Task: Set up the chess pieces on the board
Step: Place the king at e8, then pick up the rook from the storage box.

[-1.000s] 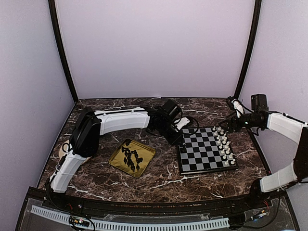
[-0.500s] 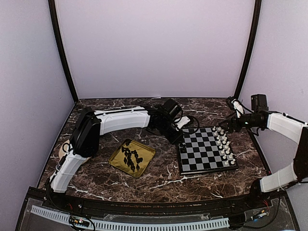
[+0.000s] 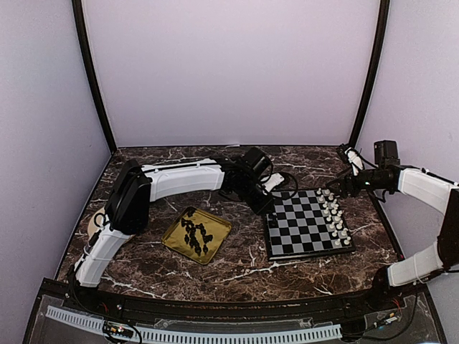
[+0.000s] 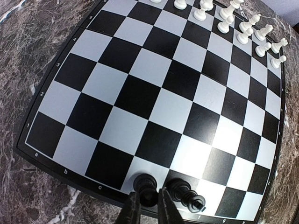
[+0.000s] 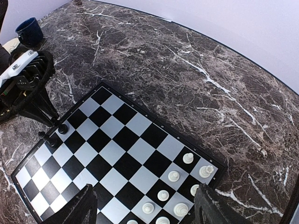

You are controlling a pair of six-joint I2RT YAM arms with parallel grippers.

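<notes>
The board [image 3: 305, 226] lies right of centre. White chess pieces [image 3: 334, 215] stand in two rows along its right side; they also show in the left wrist view [image 4: 233, 18] and the right wrist view [image 5: 174, 176]. My left gripper [image 3: 271, 213] is at the board's left edge, shut on a black piece [image 4: 145, 183] that stands on a white edge square. A second black piece [image 4: 187, 196] stands on the square beside it. My right gripper [image 3: 343, 188] is open and empty, hovering above the board's far right corner [image 5: 212, 170].
A gold tray [image 3: 220, 231] with several black pieces [image 3: 195, 235] lies left of the board. A dark blue cup [image 5: 29, 29] stands far off on the marble table. Purple walls close in the back and both sides.
</notes>
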